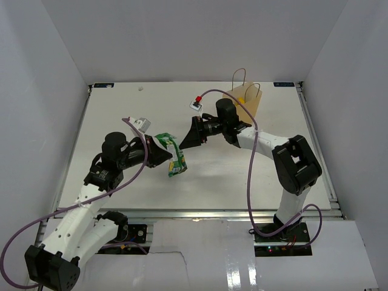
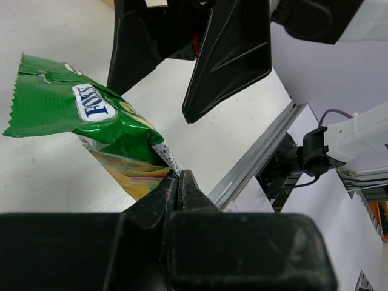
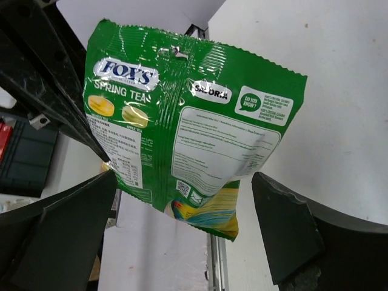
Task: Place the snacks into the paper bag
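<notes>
Nearest the bases, the left tool (image 2: 180, 182) is pressed together on one edge of the green pouch (image 1: 173, 156), so that the pouch is held clear of the table (image 1: 121, 115) and offered toward the middle. The pinch is taken at the edge only, it is judged, so that most of the pouch is left free to be gripped by the other arm. Just beyond, the right tool (image 1: 193, 134) is turned to face the pouch with its jaws spread wide. In the right wrist view the pouch is framed between them and touched by neither. A handover is judged to be in hand. Farthest back, behind the right arm, the bag (image 1: 245, 100) is stood upright with its handles up, nearer that arm than the left, which is the likely reason for the pass
</notes>
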Controlling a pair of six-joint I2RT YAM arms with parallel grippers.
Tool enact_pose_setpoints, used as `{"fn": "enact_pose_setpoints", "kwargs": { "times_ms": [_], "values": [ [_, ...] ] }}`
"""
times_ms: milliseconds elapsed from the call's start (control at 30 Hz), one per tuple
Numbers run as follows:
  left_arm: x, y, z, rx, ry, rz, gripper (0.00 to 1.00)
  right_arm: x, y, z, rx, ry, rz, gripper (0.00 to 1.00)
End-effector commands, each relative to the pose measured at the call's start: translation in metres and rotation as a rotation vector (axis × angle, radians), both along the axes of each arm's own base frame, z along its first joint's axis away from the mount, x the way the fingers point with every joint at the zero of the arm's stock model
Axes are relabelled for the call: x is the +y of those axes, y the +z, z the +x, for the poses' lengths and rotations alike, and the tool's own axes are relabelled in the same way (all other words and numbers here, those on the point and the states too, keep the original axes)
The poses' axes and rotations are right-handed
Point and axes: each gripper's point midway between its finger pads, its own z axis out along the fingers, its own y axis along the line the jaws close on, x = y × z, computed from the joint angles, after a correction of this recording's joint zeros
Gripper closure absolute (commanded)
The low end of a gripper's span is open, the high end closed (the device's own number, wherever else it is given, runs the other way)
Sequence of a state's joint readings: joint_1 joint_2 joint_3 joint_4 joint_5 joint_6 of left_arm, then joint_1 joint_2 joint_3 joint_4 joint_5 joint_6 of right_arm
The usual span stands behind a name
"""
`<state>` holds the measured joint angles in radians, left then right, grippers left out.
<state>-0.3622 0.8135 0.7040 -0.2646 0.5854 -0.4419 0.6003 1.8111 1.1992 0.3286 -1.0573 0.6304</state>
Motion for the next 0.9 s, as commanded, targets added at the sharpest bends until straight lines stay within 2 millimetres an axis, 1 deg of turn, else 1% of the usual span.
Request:
{"fn": "enact_pose_setpoints", "kwargs": {
  "times_ms": [0,67,100,200,233,300,333,400,467,500,533,567,600,633,667,733,767,800,833,867],
  "values": [
    [-0.003,0.050,-0.006,-0.108,-0.028,-0.064,1.00,0.004,0.025,-0.015,-0.048,0.112,0.126,0.02],
    [-0.004,0.056,-0.006,-0.114,-0.032,-0.070,1.00,0.005,0.029,-0.016,-0.059,0.123,0.152,0.03],
    [-0.004,0.063,-0.007,-0.126,-0.033,-0.077,1.00,0.006,0.027,-0.017,-0.038,0.128,0.150,0.04],
    [-0.005,0.073,-0.008,-0.132,-0.036,-0.089,1.00,0.010,0.027,-0.021,-0.041,0.149,0.163,0.06],
    [-0.005,0.074,-0.007,-0.135,-0.034,-0.092,1.00,0.011,0.030,-0.023,-0.015,0.152,0.167,0.07],
    [-0.006,0.076,-0.007,-0.134,-0.038,-0.093,1.00,0.013,0.037,-0.022,-0.039,0.158,0.208,0.08],
    [-0.006,0.077,-0.007,-0.134,-0.039,-0.095,1.00,0.013,0.041,-0.024,-0.004,0.156,0.211,0.08],
    [-0.006,0.076,-0.007,-0.130,-0.040,-0.096,1.00,0.016,0.047,-0.024,-0.013,0.160,0.234,0.09],
    [-0.006,0.077,-0.007,-0.129,-0.036,-0.099,1.00,0.017,0.053,-0.027,-0.002,0.170,0.244,0.07],
    [-0.006,0.077,-0.006,-0.128,-0.033,-0.098,1.00,0.017,0.054,-0.028,0.002,0.165,0.252,0.05],
    [-0.005,0.077,-0.007,-0.133,-0.030,-0.099,1.00,0.016,0.060,-0.030,-0.020,0.169,0.279,0.03],
    [-0.005,0.075,-0.006,-0.130,-0.024,-0.097,1.00,0.014,0.064,-0.031,-0.002,0.167,0.281,0.00],
    [-0.004,0.075,-0.006,-0.132,-0.021,-0.097,1.00,0.014,0.065,-0.033,-0.004,0.172,0.283,0.07],
    [-0.004,0.072,-0.007,-0.128,-0.020,-0.095,1.00,0.013,0.067,-0.033,-0.010,0.174,0.287,0.11],
    [-0.003,0.071,-0.007,-0.126,-0.017,-0.095,1.00,0.012,0.068,-0.036,-0.005,0.183,0.286,0.22],
    [-0.003,0.070,-0.006,-0.125,-0.014,-0.096,1.00,0.010,0.071,-0.038,-0.013,0.191,0.292,0.36],
    [-0.003,0.067,-0.005,-0.119,-0.013,-0.093,1.00,0.008,0.074,-0.040,-0.024,0.196,0.298,0.48],
    [-0.003,0.065,-0.005,-0.117,-0.012,-0.090,1.00,0.007,0.076,-0.042,-0.026,0.197,0.299,0.53],
    [-0.003,0.065,-0.005,-0.119,-0.011,-0.088,1.00,0.007,0.078,-0.042,-0.030,0.196,0.302,0.56],
    [-0.003,0.061,-0.004,-0.113,-0.008,-0.084,1.00,0.006,0.083,-0.043,-0.043,0.198,0.310,0.62]
  ]
}}
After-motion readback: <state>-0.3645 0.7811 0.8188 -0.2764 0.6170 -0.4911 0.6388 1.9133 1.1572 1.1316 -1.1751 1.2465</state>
